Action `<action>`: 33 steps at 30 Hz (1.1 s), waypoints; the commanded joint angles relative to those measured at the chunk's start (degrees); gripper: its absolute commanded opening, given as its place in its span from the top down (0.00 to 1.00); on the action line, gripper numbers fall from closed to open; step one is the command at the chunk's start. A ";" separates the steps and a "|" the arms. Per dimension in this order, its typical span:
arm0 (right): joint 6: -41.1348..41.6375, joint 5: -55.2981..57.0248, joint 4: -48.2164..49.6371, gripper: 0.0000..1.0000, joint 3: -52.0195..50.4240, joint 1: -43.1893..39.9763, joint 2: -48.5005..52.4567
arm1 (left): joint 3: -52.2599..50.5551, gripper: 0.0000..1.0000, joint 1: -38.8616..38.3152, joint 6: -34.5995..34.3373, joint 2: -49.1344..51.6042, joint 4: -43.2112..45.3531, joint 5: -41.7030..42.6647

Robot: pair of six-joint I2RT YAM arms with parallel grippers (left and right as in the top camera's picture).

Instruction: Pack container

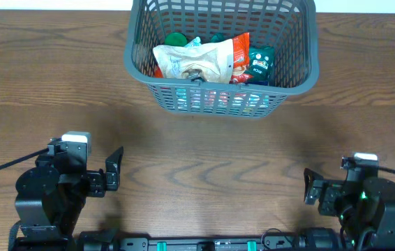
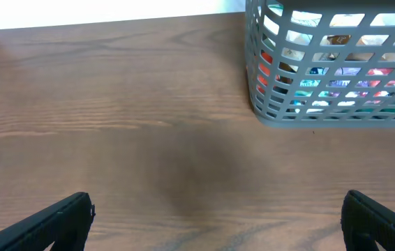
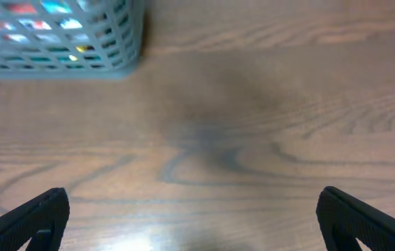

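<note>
Wood-grain table (image 1: 197, 160) under everything. Nearest, on the near side of the container: the left gripper (image 2: 218, 233) has its jaws spread wide, fingers (image 2: 61, 222) at the frame corners with only bare wood between them, holding nothing. The right gripper (image 3: 190, 226) is the same: spread wide, fingers (image 3: 365, 219) far apart, nothing held. Both are well apart from the container.

The container (image 1: 222, 97) stands upright further out, ahead of both arms and roughly between them. From your left gripper it lies ahead and to the right; from your right gripper, ahead and to the left. Its broad slotted near wall faces the arms and runs crosswise. The far rim is cut off in the overhead view, so you can't confirm the long axis. The right gripper sits outboard of the container's right corner, while the left sits outboard of its left corner. I'd call the left arm slightly nearer, not by much.

Inside the container: white packet (image 1: 194, 63) on top at centre, red packet (image 1: 239, 52) just beside it on the right, dark green packet (image 1: 260, 63) by the right wall, something green (image 1: 176, 40) behind the white one. No loose packet shows on the wood between arms and container. My read: packing is done or nearly so, and any further item is out of view.
</note>
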 commanded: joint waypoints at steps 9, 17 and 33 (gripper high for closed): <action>0.94 -5.95 19.15 0.01 -14.78 1.97 -22.27 | 0.37 0.01 0.04 0.15 0.09 0.02 -0.87; -6.97 -5.88 49.44 0.01 -33.66 3.02 -23.32 | 0.37 0.01 0.04 0.13 0.09 0.02 -0.87; -21.57 -5.25 52.39 0.01 -42.56 4.59 -24.72 | 0.37 0.01 0.04 0.13 0.09 0.02 -0.87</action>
